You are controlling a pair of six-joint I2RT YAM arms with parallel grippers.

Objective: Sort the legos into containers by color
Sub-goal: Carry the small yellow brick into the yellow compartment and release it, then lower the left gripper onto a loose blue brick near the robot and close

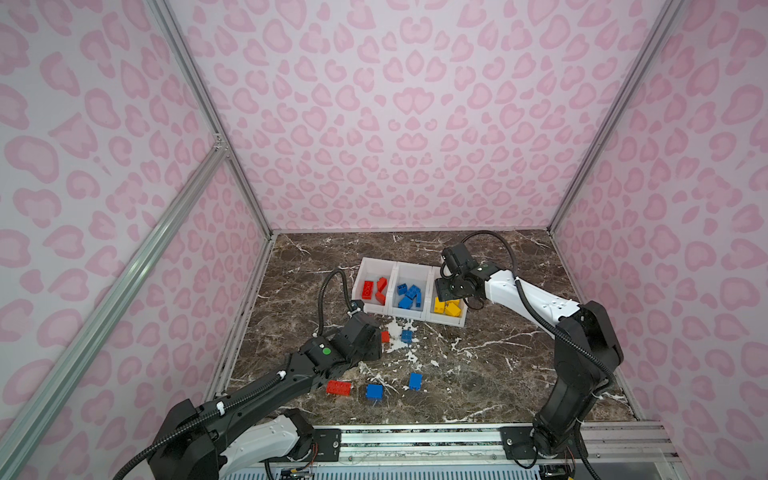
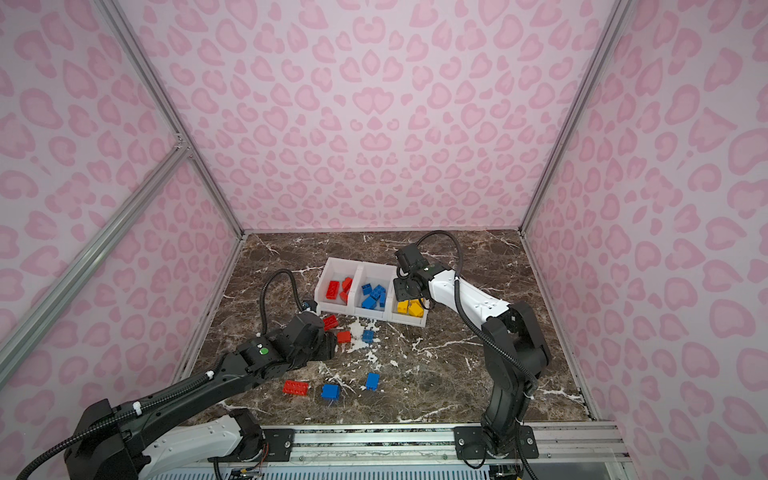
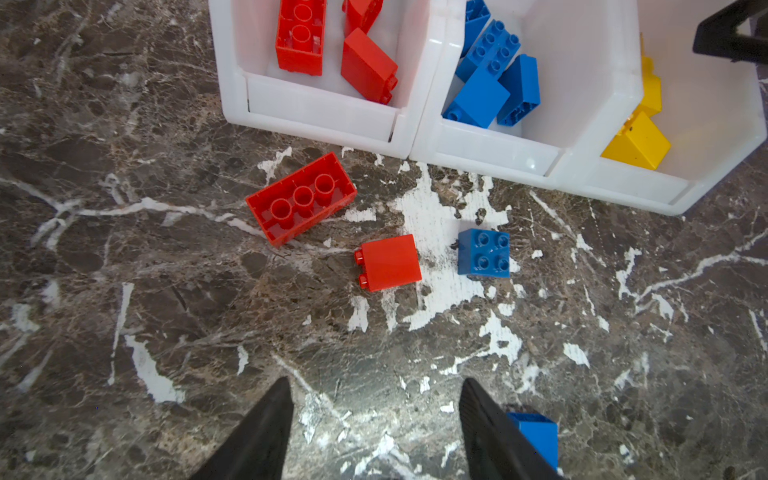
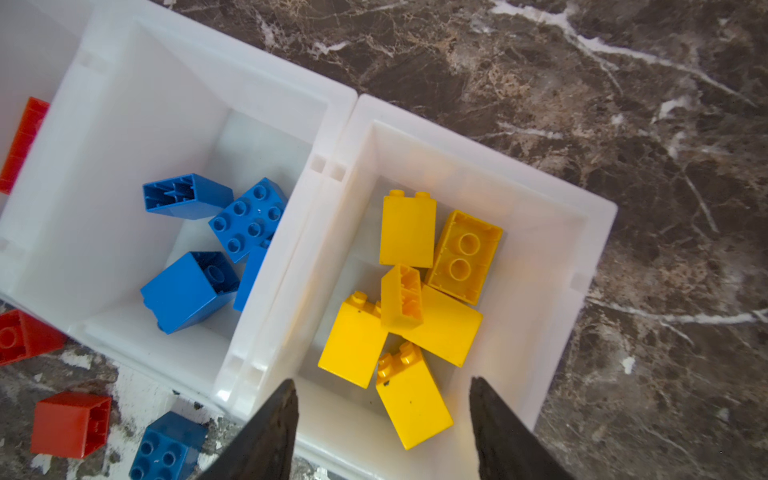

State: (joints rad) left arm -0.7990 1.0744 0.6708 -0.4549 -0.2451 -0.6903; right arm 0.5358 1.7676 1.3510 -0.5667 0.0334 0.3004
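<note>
On the marbled worktop (image 1: 498, 374) we see the containers (image 1: 376, 266) in a row near the back, with sorted legos (image 1: 367, 289) inside: red on the left, blue in the middle, yellow on the right. The right gripper (image 4: 382, 386) hangs over the yellow bin, jaws apart and empty. The left gripper (image 3: 374, 386) hovers over bare worktop, likewise spread around nothing. One red oblong brick (image 1: 338, 387) lies studs up near the front, its long axis running left to right. A second red oblong brick (image 3: 301, 199) lies hollow side up, slanted, just before the red bin. Near it, a red square brick (image 3: 388, 262) lies on its side and a blue square brick (image 3: 484, 252) sits studs up.
</note>
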